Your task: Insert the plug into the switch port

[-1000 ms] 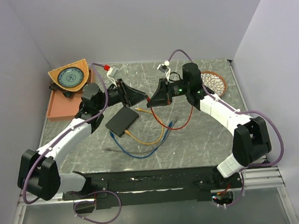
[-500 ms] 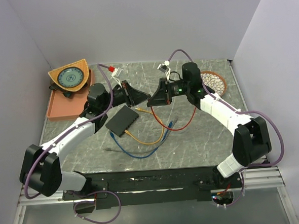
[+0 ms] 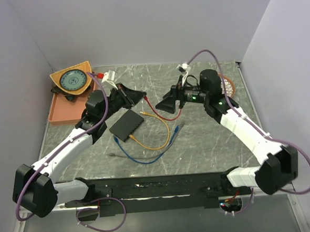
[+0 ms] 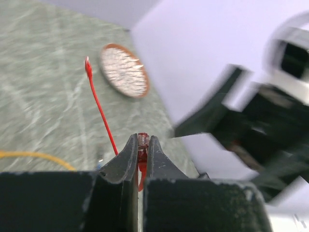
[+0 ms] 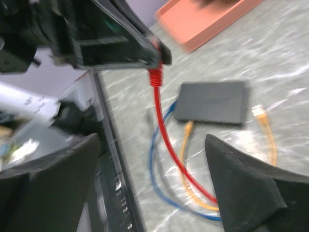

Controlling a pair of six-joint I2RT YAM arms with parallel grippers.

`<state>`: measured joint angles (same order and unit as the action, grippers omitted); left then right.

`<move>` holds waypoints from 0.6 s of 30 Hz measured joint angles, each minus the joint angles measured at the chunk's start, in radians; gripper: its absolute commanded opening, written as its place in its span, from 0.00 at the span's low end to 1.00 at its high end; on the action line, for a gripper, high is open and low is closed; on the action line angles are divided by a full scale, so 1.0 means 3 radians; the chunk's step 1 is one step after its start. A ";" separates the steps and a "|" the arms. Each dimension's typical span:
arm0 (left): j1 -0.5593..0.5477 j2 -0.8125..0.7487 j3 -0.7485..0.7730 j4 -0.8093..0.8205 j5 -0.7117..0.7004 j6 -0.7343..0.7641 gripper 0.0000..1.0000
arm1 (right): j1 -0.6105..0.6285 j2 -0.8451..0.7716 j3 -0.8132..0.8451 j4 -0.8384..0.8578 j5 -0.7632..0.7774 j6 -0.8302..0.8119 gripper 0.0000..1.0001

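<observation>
Left gripper: your left gripper [image 3: 139, 95] is clamped tight on the plug [image 4: 142, 146], which is pinched between its two fingertips.
Plug: red, and held up off the table [image 3: 209, 139]. It sits just past the far corner of the black box [image 3: 126, 124] and does not touch it.
Red cable: the red cable [image 5: 161, 130] hangs from the plug and curves through the air to a free end, off the table.
Right gripper: your right gripper [image 3: 166, 107] has its fingers spread wide with nothing gripped between them. It faces the left gripper from close by, clear of the plug.
Black box: lies flat on the table beside the left arm, on the near side of both grippers.
Switch port: you cannot make out the row of sockets in any view.
Other cables: a yellow cable [image 3: 151, 145] and a blue cable [image 3: 147, 157] loop on the table on the near side of the box. A grey cable [image 3: 113, 156] lies by them.
Orange tray: the orange tray [image 3: 60, 114] is at the far left, with a wedge-shaped dial piece [image 3: 72, 79] at its far end.
Woven disc: the woven disc [image 4: 124, 71] lies on the table at the far right, partly hidden by the right arm in the overhead view.
</observation>
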<state>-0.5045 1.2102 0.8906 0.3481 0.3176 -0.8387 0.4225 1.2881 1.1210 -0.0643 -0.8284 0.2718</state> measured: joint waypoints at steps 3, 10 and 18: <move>0.0001 0.0000 0.0000 -0.0257 -0.0253 -0.0048 0.01 | 0.0051 -0.0247 -0.0074 0.0038 0.0356 -0.0018 0.99; 0.0001 0.0000 0.0055 -0.0683 -0.0645 -0.0121 0.01 | 0.0558 -0.0165 0.0053 -0.0097 0.1302 -0.0191 0.97; 0.0000 0.0000 0.0112 -0.0781 -0.0730 -0.0139 0.01 | 0.0983 0.0378 0.0380 -0.0306 0.2075 -0.0295 0.69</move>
<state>-0.5045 1.2102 0.9241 0.1139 0.0986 -0.8803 0.7174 1.4014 1.2350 -0.1562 -0.2058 0.1833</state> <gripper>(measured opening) 0.059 0.748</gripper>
